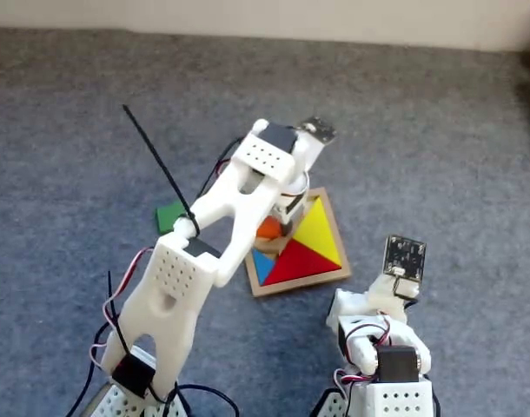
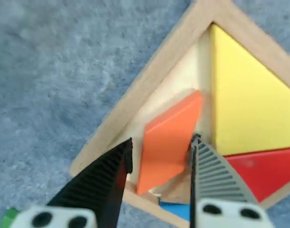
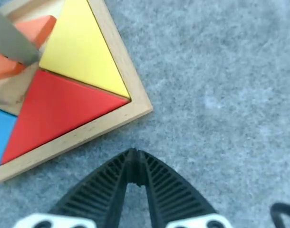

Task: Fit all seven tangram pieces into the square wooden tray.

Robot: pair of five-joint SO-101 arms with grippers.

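Note:
The square wooden tray point(image 1: 300, 285) lies on the grey carpet with a yellow triangle point(image 1: 317, 228), a red triangle point(image 1: 304, 261) and a blue piece point(image 1: 263, 265) lying flat in it. My left gripper point(image 2: 161, 145) hangs over the tray's bare part, open. An orange piece point(image 2: 169, 142) sits tilted between its fingers, touching the grey finger point(image 2: 202, 166), with a small gap to the black one. A green piece point(image 1: 169, 215) lies on the carpet beside the left arm. My right gripper point(image 3: 135, 159) is shut with nothing in it, low over the carpet just off the tray's rim point(image 3: 135, 95).
Grey carpet surrounds the tray on all sides. A black cable point(image 1: 156, 161) rises from the left arm. The right arm point(image 1: 382, 347) stays folded near its base at the front right.

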